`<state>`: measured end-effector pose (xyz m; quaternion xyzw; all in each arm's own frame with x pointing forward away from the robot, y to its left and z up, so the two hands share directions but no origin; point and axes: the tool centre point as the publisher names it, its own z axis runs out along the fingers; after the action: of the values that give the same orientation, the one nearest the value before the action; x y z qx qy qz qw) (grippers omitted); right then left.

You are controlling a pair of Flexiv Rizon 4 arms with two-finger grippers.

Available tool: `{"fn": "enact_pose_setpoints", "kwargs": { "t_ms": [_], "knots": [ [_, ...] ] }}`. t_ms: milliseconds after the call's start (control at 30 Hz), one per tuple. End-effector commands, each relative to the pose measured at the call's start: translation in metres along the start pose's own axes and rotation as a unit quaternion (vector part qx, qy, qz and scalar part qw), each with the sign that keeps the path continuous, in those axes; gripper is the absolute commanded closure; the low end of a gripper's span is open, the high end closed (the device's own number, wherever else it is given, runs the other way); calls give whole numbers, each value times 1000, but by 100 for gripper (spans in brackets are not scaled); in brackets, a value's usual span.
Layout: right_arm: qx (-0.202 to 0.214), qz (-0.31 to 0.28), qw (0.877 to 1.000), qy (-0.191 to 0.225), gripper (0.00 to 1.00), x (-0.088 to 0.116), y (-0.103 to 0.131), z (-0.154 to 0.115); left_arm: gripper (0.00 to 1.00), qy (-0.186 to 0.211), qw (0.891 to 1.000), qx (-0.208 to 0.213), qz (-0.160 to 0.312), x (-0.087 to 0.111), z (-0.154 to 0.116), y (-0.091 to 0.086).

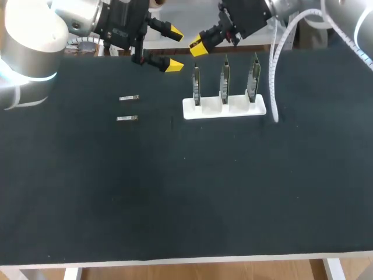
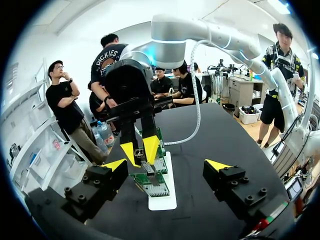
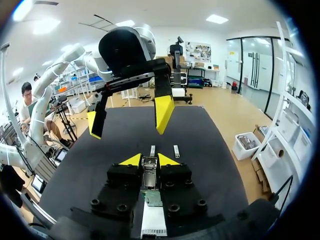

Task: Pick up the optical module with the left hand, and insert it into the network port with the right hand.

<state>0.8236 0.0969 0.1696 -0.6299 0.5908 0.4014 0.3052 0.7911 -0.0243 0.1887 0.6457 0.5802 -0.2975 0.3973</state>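
Note:
My right gripper is shut on a small metal optical module, directly over the leftmost green board of a white holder. From the left wrist view, my right gripper holds the module in the air above the board. My left gripper hangs open and empty just left of my right gripper, near the table's back edge. Two more modules lie on the black mat to the left.
The holder carries two more upright boards to the right of the one under my right gripper. A white cable hangs from my right arm beside the holder.

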Motion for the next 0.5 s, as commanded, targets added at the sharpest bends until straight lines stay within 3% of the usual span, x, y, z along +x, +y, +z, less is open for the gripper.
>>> {"fn": "enact_pose_setpoints", "kwargs": {
  "t_ms": [33, 500],
  "knots": [
    [-14, 0, 1000, 1, 100, -1, -6, -2, 0, 2, 1000, 1, 0, -1, 0, 1],
    [-23, 6, 1000, 0, 100, 3, -9, 7, 0, 2, 1000, 1, 0, -1, 0, 1]
  ]
}}
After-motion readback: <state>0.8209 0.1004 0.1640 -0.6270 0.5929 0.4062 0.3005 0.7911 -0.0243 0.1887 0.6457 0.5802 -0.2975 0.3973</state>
